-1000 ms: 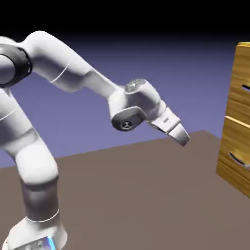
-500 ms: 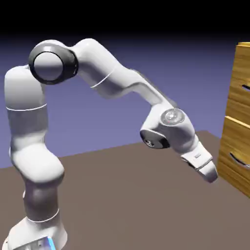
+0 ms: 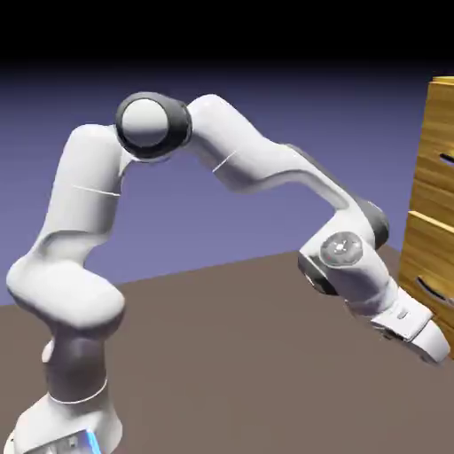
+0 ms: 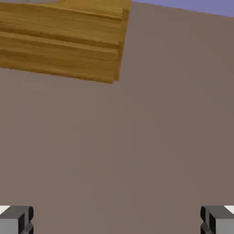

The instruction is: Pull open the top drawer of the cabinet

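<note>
The cabinet (image 3: 427,222) stands at the right edge of the exterior view, golden-brown wood with stacked drawers. Its top drawer (image 3: 438,124) looks shut, and a bit of its silver handle (image 3: 446,160) shows at the frame's edge. My gripper (image 3: 434,346) hangs low over the table, near the cabinet's bottom and well below the top drawer. In the hand view the two grey fingertips (image 4: 16,219) stand wide apart, so the gripper (image 4: 117,221) is open with only table between them. The cabinet's wood (image 4: 59,41) fills that view's upper left.
A lower drawer with its own silver handle (image 3: 433,288) sits just above and behind the hand. The brown table (image 3: 230,355) spreads under the arm. The white arm (image 3: 257,168) arches from the lower left.
The arm has swung down and to the right, carrying the hand from mid-height to just above the table by the cabinet's base. The jaws have stayed open.
</note>
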`<state>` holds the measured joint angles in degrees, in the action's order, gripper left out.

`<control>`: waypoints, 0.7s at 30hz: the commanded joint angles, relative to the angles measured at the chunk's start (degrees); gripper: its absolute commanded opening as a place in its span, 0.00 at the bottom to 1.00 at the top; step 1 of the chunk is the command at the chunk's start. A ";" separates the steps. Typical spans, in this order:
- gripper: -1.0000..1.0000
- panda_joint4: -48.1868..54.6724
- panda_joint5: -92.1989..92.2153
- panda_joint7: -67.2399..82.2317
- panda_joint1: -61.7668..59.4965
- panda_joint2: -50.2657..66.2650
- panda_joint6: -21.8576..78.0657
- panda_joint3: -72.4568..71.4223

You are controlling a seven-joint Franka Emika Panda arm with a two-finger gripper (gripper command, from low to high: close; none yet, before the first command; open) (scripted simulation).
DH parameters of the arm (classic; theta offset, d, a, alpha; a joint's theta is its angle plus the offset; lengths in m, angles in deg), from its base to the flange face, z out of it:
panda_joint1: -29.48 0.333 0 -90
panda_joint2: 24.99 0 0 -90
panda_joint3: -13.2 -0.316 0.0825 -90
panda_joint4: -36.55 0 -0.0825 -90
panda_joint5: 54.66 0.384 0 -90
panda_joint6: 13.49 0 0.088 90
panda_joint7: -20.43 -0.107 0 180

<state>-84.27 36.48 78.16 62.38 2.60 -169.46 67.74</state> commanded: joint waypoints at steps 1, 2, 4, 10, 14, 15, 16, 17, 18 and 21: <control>0.50 1.00 2.27 2.50 0.80 1.50 0.45 1.36; 0.50 2.00 4.54 4.99 1.60 3.00 0.90 2.71; 0.50 4.00 9.07 9.97 3.21 6.00 1.80 5.43; 0.50 10.00 22.67 24.92 8.01 14.99 4.49 13.57; 0.50 13.99 31.74 34.89 11.22 20.98 6.28 18.99; 0.50 14.99 34.01 37.38 12.02 22.48 6.73 20.35; 0.50 15.99 36.27 39.87 12.82 23.98 7.18 21.71; 0.50 16.99 38.54 42.36 13.62 25.48 7.63 23.06; 0.50 17.99 40.81 44.86 14.42 26.98 8.08 24.42; 0.50 20.99 47.61 52.33 16.83 31.47 9.42 28.49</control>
<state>-63.28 84.09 130.49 79.21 34.07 -160.04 96.23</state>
